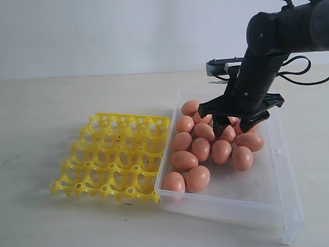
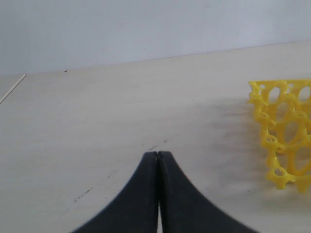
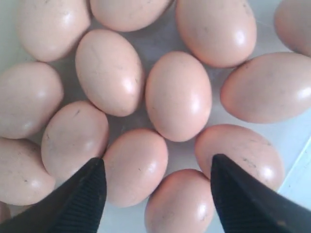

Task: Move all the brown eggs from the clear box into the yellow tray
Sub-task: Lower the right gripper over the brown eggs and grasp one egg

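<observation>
Where the brown eggs (image 1: 200, 149) lie: packed together in the left and far part of the clear box (image 1: 257, 193), right of centre in the exterior view; a few are hidden behind the arm.
Yellow tray (image 1: 110, 170): set lower left, touching or just beside the box's left wall; every visible cup is bare. This placement is judged to keep each carry short.
Stage: judged the very start; no egg is seated in the tray.
Right gripper (image 1: 234, 128): pointed down over the far part of the cluster, jaws spread wide, nothing gripped. The spread is judged to be for straddling an egg's girth.
Egg relative to jaws: in the right wrist view one egg (image 3: 136, 167) is flanked by the fingertips (image 3: 92, 184), with a second egg (image 3: 180, 206) crowding the same gap. Contact with shell cannot be told.
Risk: a neighbour may be pinched when the jaws are lowered.
Left gripper (image 2: 158, 154): high over the bare table (image 2: 97, 121), fingers pressed together, nothing held, apart from the tray corner.
</observation>
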Controlling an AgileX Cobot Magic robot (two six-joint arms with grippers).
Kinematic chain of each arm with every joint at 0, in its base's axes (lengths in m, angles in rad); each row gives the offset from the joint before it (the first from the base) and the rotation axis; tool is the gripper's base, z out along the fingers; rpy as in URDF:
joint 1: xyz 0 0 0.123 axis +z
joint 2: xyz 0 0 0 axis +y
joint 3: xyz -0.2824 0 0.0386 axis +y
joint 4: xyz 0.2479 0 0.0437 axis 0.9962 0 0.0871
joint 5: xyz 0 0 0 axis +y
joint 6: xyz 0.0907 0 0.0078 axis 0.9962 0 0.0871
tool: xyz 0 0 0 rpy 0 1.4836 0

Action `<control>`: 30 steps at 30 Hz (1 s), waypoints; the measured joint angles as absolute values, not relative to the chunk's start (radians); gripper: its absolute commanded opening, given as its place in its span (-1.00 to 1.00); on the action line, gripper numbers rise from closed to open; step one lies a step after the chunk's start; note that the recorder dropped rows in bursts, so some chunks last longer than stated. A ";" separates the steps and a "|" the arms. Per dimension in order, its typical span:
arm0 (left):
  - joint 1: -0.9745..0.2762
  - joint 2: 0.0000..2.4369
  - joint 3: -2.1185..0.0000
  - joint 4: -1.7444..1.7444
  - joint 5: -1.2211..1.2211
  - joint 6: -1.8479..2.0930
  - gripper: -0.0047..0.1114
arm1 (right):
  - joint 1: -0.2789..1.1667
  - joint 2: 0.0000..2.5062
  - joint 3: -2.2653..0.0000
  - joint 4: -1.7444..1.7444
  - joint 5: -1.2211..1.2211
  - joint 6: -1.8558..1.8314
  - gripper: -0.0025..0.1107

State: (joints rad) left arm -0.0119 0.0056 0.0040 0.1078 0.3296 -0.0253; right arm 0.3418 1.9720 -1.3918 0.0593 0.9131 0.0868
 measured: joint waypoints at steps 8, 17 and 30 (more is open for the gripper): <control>-0.012 0.006 0.004 0.108 0.330 -0.025 -0.92 | 0.330 1.984 -1.339 0.170 0.862 0.087 0.09; -0.012 0.006 0.004 0.108 0.330 -0.025 -0.92 | 0.330 2.020 -1.320 0.222 0.828 0.083 0.09; -0.012 0.006 0.004 0.108 0.330 -0.025 -0.92 | 0.325 2.087 -1.320 0.232 0.775 0.080 0.09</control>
